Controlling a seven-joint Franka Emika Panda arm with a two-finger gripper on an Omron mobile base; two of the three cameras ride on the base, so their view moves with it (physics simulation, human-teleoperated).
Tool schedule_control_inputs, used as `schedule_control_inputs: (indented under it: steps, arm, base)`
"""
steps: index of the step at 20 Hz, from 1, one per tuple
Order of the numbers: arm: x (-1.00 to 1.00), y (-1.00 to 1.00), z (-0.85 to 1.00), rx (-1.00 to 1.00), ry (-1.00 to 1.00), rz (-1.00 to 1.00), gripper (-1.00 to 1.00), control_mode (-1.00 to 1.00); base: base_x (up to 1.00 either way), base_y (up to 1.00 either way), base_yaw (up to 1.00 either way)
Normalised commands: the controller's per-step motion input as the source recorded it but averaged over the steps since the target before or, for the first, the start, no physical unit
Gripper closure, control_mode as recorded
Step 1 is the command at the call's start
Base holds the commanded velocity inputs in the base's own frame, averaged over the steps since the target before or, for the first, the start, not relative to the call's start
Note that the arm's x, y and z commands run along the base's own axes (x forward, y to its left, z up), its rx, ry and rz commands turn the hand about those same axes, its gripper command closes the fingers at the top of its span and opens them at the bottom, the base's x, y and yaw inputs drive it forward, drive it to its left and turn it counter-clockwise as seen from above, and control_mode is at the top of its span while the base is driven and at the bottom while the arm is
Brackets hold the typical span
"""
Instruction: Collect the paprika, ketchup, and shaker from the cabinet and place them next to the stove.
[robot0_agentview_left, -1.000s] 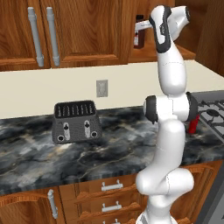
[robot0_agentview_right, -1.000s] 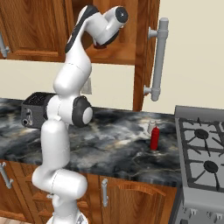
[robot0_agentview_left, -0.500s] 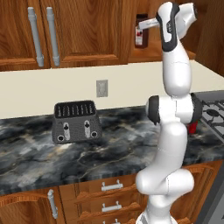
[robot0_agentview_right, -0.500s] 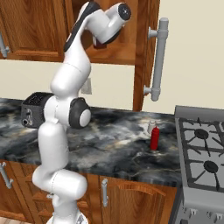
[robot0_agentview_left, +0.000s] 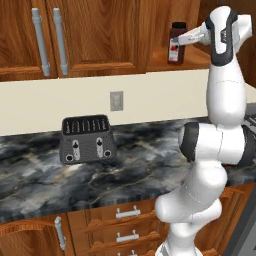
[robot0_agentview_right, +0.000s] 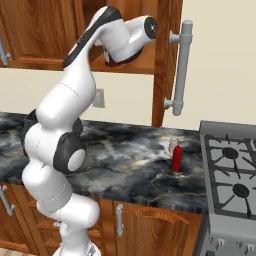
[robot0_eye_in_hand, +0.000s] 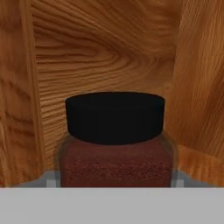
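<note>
The ketchup (robot0_agentview_right: 176, 158) and the small pale shaker (robot0_agentview_right: 172, 145) stand close together on the dark marble counter (robot0_agentview_right: 125, 165), near its right end, just beside the stove (robot0_agentview_right: 232, 175). A black toaster (robot0_agentview_left: 86, 139) sits further left on the same counter, against the wall.

Higher up, the arm reaches into the open wooden cabinet (robot0_agentview_left: 192, 59), where the paprika (robot0_agentview_left: 176, 43) is held upright in the gripper near the shelf's front edge. In the hand view, the gripper (robot0_eye_in_hand: 114, 183) sits around the jar, a fingertip at each side of its body below the cap. The fingers already press it.

The jar is dark brown with a wide black cap and a white-and-red label. It looks stiff and smooth, probably glass, so rather heavy, slippery and breakable. I think the best hold is on the straight body under the cap, with firm pressure, and the jar kept upright.
</note>
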Motion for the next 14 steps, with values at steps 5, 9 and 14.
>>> schedule_control_inputs:
  steps: [5,9,14]
  arm:
    - [-1.0,0.48,-0.61,0.0,-0.11,-0.08,1.0,-1.0]
    - [-1.0,0.36,-0.51,0.0,-0.08,-0.13,1.0,-1.0]
    - [-1.0,-0.15,-0.27,0.01,-0.01,-0.15,1.0,-1.0]
  base:
    - [0.0,0.0,0.0]
    - [0.0,0.0,0.0]
    - [0.0,0.0,0.0]
